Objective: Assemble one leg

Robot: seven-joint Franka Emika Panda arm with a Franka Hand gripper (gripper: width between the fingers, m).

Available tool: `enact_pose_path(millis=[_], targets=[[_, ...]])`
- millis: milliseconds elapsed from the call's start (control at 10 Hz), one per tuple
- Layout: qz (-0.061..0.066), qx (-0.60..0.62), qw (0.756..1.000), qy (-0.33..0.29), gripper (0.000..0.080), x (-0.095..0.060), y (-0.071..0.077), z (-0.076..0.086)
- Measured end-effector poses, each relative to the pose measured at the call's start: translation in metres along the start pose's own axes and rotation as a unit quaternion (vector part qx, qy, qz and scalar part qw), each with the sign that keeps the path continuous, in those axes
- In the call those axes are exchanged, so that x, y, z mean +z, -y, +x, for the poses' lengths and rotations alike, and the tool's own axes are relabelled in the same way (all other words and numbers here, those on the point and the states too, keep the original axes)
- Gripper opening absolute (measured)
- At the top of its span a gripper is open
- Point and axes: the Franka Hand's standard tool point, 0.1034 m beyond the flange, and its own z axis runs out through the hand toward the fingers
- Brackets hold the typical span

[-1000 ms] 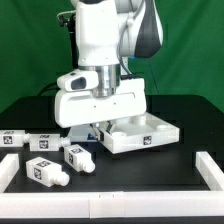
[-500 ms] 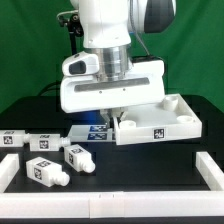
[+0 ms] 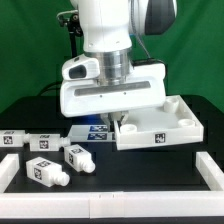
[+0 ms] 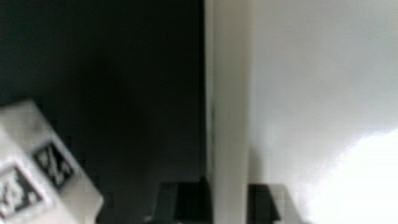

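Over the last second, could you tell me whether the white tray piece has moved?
Yes: the tray piece shifted toward the exterior view's right, away from the unmoved legs.

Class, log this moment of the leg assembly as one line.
hand: shut on white tray wall | legs: loose, exterior view's left, none held | stage: leg pickup not yet begun

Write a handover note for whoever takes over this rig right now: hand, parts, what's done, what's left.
Hand: low at the tray, with a finger on either side of its wall on the exterior view's left, apparently shut on it.
Legs: four, lying loose on the table at the exterior view's left, apart from the tray.
Done: nothing fitted; no leg is in the tray.
Left: likely settle the tray, then pick up one leg and fit it into a corner hole.
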Motion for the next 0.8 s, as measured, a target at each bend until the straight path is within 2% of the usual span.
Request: enact_pose_path(millis=[100, 200, 800], targets=[[0.001, -0.001, 1.000, -0.006, 0.0054, 0.0032, -0.0002, 0.0205], [0.002, -0.002, 1.000, -0.010, 0.0054, 0.0047, -0.0003, 0.0285], [0.003, 0.010, 1.000, 0.001, 0.0054, 0.0130, -0.0039, 0.0267]])
